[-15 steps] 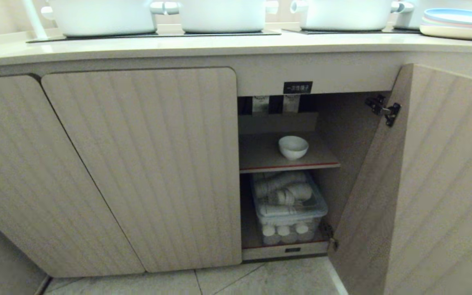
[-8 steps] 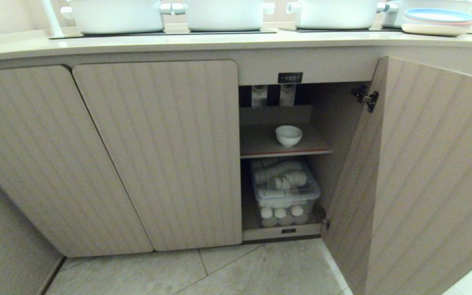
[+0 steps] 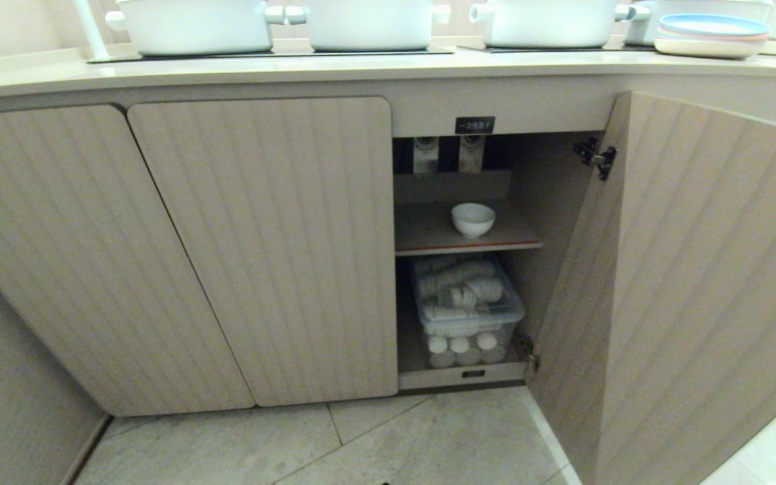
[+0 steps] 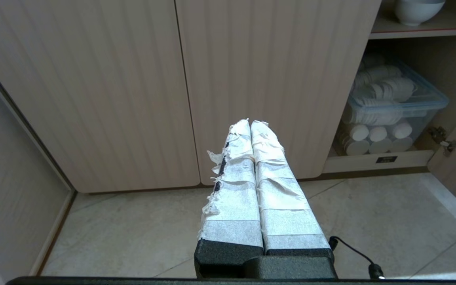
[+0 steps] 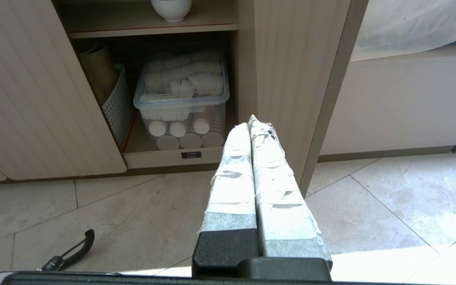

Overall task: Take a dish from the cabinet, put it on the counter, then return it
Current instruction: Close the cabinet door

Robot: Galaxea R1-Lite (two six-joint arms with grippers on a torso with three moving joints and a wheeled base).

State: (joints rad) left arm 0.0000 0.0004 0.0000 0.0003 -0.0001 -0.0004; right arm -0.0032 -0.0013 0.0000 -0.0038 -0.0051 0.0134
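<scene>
Both tools clenched and empty, low before the open cabinet; the bowl sits up on the shelf.

The right tool (image 5: 250, 122) and left tool (image 4: 250, 123) hang near the floor with taped fingers pressed together, holding nothing. The bowl (image 3: 473, 219) stands upright on the red-edged upper shelf (image 3: 428, 236) of the cabinet (image 3: 260, 249), above and ahead of both tools; the right one seems nearer, facing the open bay beside the swung-out door (image 3: 684, 289). Below the shelf, a clear lidded bin (image 3: 467, 316) holds stacked white cups. On the tabletop (image 3: 361, 67) stand white pots (image 3: 368, 23) and stacked plates (image 3: 711, 37).
</scene>
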